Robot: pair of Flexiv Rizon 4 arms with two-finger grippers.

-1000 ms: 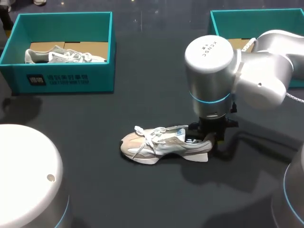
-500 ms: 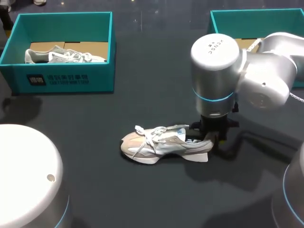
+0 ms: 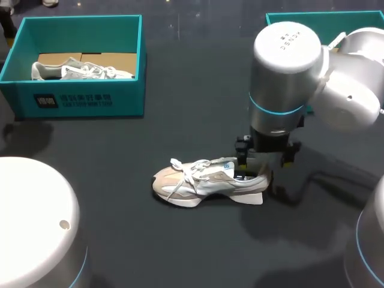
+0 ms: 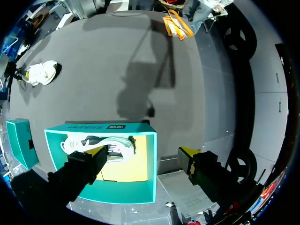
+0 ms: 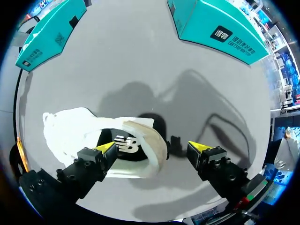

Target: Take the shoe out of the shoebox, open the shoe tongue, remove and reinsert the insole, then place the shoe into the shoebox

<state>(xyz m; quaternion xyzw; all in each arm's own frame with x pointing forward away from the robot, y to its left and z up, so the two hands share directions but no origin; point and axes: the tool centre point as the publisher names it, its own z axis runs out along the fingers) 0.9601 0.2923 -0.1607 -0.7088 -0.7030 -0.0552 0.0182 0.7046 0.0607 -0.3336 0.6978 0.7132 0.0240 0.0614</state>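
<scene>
A beige and white shoe (image 3: 207, 180) lies on its sole on the dark table, toe to the left. My right gripper (image 3: 259, 167) hangs just above its heel. In the right wrist view the gripper (image 5: 153, 149) is open, and the shoe's heel collar (image 5: 152, 140) and dark insole (image 5: 123, 146) sit between the spread fingers, held by neither. My left gripper (image 4: 144, 152) is open and empty, high over the left teal shoebox (image 4: 101, 164), which holds a second shoe (image 4: 101, 144).
The left teal shoebox (image 3: 78, 96) with its own shoe (image 3: 81, 71) stands at the back left. Another teal box (image 3: 288, 21) stands at the back right, partly behind my right arm. My left arm's white body (image 3: 36, 222) fills the near left corner.
My right gripper has opened, letting go of the shoe's heel, and the arm has risen a little and shifted right. The shoe has stayed in place.
</scene>
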